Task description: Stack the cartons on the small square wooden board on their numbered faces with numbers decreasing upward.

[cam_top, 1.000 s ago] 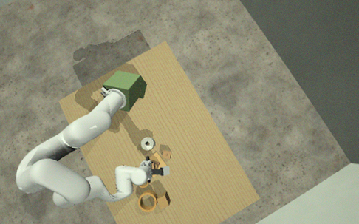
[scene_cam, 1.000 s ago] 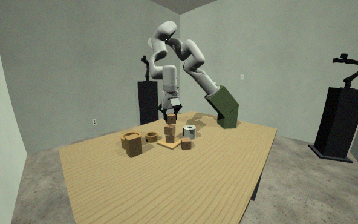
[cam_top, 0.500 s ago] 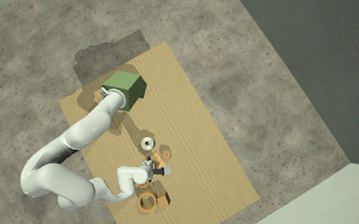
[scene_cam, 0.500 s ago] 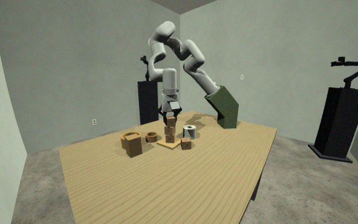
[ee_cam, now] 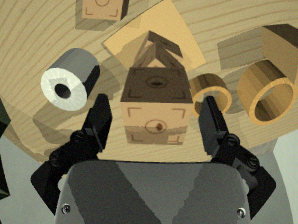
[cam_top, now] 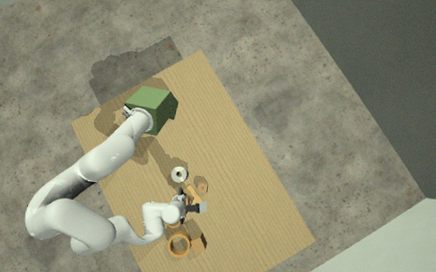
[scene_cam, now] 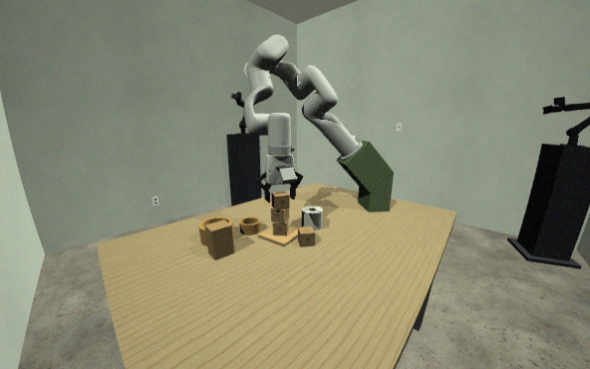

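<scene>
Three brown cartons stand in a column on the small square board [scene_cam: 284, 240] [ee_cam: 131, 40]: a bottom carton [scene_cam: 280, 229], a middle carton [scene_cam: 279, 215] and a top carton [scene_cam: 280, 201] [ee_cam: 156, 122]. The column looks upright, with small offsets between cartons. My gripper [scene_cam: 280, 194] [ee_cam: 155, 106] is open around the top carton, with a visible gap on each side in the wrist view. The fourth carton [cam_top: 202, 187] [scene_cam: 306, 237] [ee_cam: 101, 9] rests on the table beside the board. The faces the cartons stand on are hidden, so no numbers can be read.
A white roll [scene_cam: 312, 219] [ee_cam: 80, 62] stands near the column on one side. On the other side are a small orange ring [scene_cam: 249, 229], a larger orange ring [scene_cam: 202, 235] [ee_cam: 248, 82] and a taller brown box [cam_top: 198, 245] [scene_cam: 220, 242].
</scene>
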Action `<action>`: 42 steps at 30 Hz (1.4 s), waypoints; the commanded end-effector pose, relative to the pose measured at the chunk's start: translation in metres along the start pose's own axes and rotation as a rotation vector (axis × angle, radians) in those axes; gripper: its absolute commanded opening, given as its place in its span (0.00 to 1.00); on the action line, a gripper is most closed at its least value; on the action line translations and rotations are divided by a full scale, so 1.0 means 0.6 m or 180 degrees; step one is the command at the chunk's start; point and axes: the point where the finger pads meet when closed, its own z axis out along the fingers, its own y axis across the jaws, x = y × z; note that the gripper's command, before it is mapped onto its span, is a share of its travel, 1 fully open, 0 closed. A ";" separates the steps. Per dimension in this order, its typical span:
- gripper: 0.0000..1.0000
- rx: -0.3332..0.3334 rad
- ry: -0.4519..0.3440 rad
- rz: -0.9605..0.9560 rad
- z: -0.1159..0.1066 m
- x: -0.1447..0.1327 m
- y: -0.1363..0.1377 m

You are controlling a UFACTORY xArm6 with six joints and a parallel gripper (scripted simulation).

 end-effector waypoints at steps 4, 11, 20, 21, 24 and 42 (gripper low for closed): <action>1.00 -0.0005 0.0005 0.0001 -0.001 0.001 0.001; 1.00 -0.0005 0.0005 0.0001 -0.001 0.001 0.001; 1.00 -0.0005 0.0005 0.0001 -0.001 0.001 0.001; 1.00 -0.0005 0.0005 0.0001 -0.001 0.001 0.001; 1.00 -0.0005 0.0005 0.0001 -0.001 0.001 0.001; 1.00 -0.0006 0.0006 0.0002 -0.103 0.001 0.000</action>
